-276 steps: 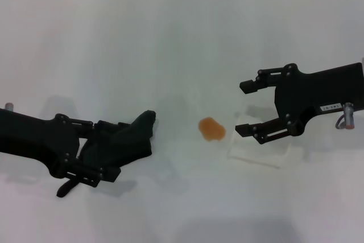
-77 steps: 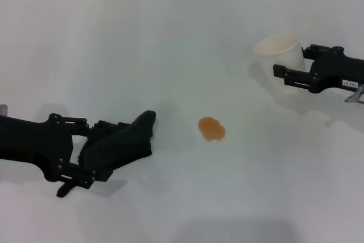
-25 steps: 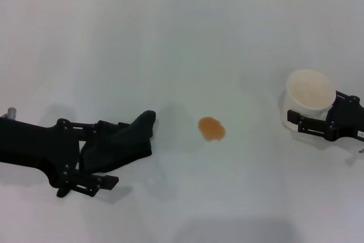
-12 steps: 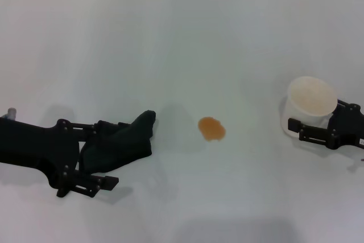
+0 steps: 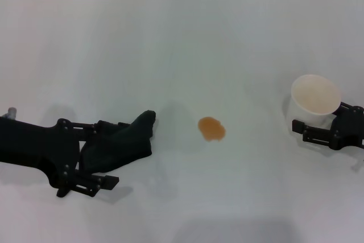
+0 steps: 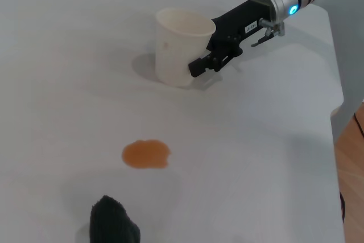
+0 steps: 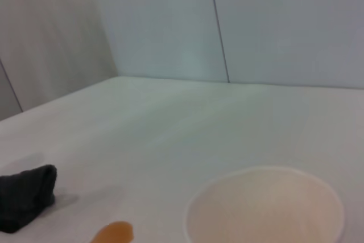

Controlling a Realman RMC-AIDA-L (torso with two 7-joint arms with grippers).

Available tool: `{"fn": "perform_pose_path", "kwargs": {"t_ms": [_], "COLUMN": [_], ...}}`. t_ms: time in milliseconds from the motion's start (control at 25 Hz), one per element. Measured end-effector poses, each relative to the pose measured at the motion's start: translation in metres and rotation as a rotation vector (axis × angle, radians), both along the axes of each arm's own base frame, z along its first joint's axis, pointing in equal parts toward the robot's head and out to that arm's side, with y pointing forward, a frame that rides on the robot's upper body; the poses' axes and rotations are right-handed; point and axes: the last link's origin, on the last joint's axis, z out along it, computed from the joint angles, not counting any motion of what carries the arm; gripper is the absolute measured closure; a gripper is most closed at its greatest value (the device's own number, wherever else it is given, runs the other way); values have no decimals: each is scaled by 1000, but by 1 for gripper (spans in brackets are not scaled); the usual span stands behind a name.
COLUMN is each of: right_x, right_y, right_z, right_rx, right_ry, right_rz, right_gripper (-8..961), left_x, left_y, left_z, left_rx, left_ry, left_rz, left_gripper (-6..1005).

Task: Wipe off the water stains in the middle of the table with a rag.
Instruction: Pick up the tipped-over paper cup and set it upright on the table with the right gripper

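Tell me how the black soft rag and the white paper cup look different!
The black soft rag is dark, floppy and lies crumpled flat; the white paper cup is pale, stiff and stands upright with its mouth open. The rag sits at the left gripper, left of the small orange-brown stain; the cup is at the right gripper. Both rest on the white table.

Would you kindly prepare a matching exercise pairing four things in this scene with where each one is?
Things:
1. rag
2. water stains
3. cup
4. table

Places or states:
A. upright at the right gripper
B. lying under everything
C. beneath the left gripper's fingers
D. in the middle, uncovered

Pairs: 1-C, 2-D, 3-A, 4-B
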Motion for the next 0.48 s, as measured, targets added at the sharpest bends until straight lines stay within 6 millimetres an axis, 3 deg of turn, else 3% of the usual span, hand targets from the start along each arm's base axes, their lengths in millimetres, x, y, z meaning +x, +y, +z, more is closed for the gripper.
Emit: {"fn": "perform_pose_path", "kwargs": {"t_ms": [480], "right_x": [8], "right_y": [-8], "right_z": [1], "right_rx": [-33], "right_ry": [6], "right_rz": [-40], "right_gripper": [88], "left_x": [1], "left_y": [1], "left_z": [0], "left_rx": [1], "left_ry": [0], "left_rz": [-1], "left_gripper": [119]}}
